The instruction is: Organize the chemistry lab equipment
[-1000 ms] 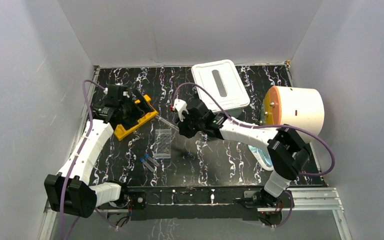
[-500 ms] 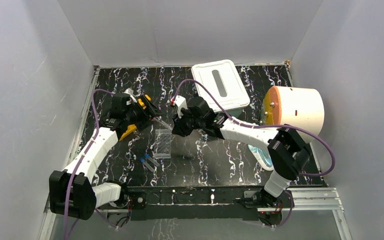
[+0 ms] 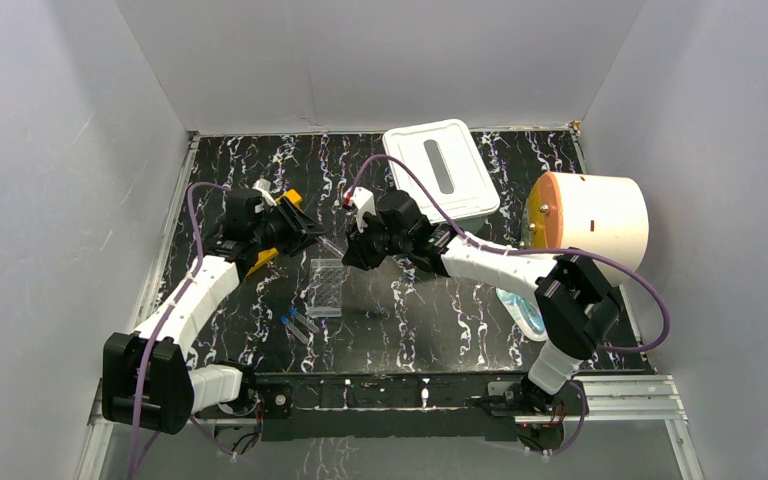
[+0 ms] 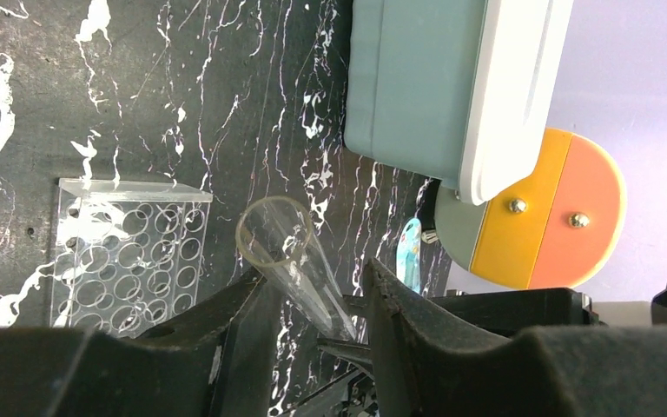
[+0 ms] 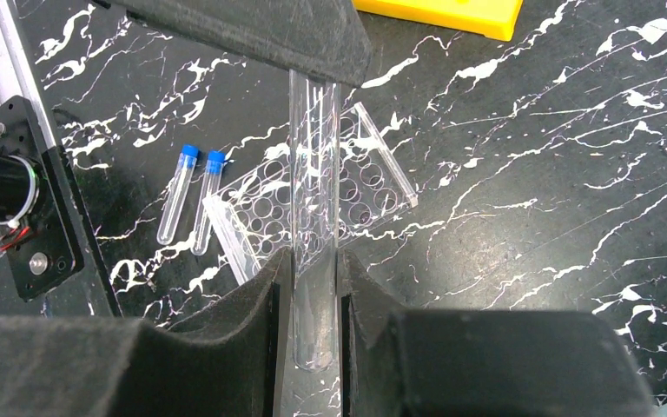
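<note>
Tabletop (image 3: 430, 320) black marble-patterned, walls (image 3: 60, 150) pale grey

Test tube (image 5: 314, 217): clear, lifted, tilted.
Well plate (image 3: 327, 286): clear, flat, centre.
Blue-capped tubes (image 3: 298, 324): two, lying nearer.
Rack (image 5: 441, 13): yellow, left.

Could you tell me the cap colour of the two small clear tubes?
Blue caps on the small clear tubes; best in right wrist view.
</note>
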Motion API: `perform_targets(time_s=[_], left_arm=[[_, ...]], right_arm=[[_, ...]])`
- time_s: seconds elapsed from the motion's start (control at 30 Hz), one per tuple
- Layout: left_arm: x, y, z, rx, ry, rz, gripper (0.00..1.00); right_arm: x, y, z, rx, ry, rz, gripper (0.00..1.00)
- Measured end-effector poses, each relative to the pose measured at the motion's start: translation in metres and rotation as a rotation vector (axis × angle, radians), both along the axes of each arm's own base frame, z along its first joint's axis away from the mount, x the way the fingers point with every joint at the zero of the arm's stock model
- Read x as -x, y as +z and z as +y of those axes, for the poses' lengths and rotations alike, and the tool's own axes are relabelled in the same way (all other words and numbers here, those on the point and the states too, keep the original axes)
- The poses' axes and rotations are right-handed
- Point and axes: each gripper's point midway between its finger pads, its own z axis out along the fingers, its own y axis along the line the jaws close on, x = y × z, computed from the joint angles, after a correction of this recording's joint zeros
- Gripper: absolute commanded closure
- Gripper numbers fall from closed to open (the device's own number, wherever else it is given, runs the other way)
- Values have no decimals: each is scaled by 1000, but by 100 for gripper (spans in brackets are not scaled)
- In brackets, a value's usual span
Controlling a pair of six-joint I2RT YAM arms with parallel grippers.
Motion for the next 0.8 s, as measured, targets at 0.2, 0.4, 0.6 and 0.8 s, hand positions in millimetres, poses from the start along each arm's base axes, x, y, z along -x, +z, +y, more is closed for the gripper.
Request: perform_targets(time_s=[0.2,0.4,0.6,0.8], left_arm=[[1,-4,-2,27,10,14,87],[-1,0,-4,39,3,-4,96],[1,0,-6,14,-47,-39,96],[4,15,-11,-26,-168,-140,95]], right_arm=[[-1,0,1,-5,-4,6,84],[0,-1,1,-9,0,17,71],[1,5,3,-27,7,38,32],[-7,33,15,-73,6,18,28]])
